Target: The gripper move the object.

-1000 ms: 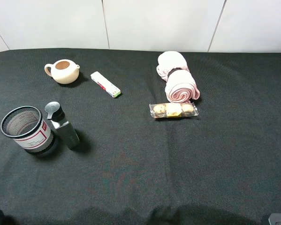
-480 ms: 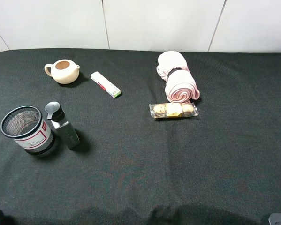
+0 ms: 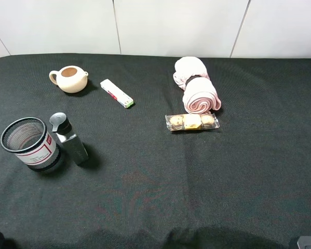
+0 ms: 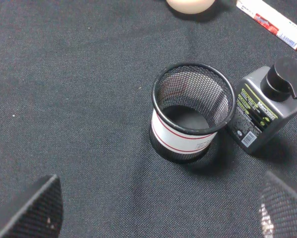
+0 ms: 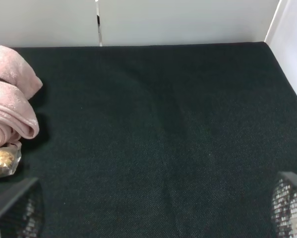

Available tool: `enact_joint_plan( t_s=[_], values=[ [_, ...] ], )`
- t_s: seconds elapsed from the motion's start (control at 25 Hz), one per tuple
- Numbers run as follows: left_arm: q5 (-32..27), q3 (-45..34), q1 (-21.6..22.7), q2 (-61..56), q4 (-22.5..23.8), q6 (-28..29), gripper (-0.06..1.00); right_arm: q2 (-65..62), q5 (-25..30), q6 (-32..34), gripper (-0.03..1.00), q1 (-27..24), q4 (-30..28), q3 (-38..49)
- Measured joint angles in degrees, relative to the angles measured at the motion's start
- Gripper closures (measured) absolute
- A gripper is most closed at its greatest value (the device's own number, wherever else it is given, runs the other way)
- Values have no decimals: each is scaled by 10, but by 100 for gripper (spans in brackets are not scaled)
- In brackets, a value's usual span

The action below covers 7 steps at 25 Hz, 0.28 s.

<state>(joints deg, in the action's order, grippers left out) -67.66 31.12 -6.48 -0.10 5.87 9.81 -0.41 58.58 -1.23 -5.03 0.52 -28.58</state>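
Pale-pink rolled towel with black band (image 3: 197,86) lies untouched just behind the clear cookie packet (image 3: 192,122); left hand (image 4: 153,218) and right hand (image 5: 153,218) both spread open.

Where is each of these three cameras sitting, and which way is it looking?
Exterior high: mounted above, looking down on the whole black table; almost none of the robot shows.
Left wrist: on the left arm, looking down at the mesh pen cup and grey bottle; open left claw fingertips show.
Right wrist: on the right arm, facing the back wall; open right claw fingertips show.
Shared: the pink towel roll and cookie packet appear in the exterior high and right wrist views.
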Motion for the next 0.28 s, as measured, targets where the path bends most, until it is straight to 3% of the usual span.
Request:
enact_joint_plan(
  t_s=[0.28],
  values=[
    [0,0,0,0,0,0,11,0,0,0,27,0,0,0]
  ],
)
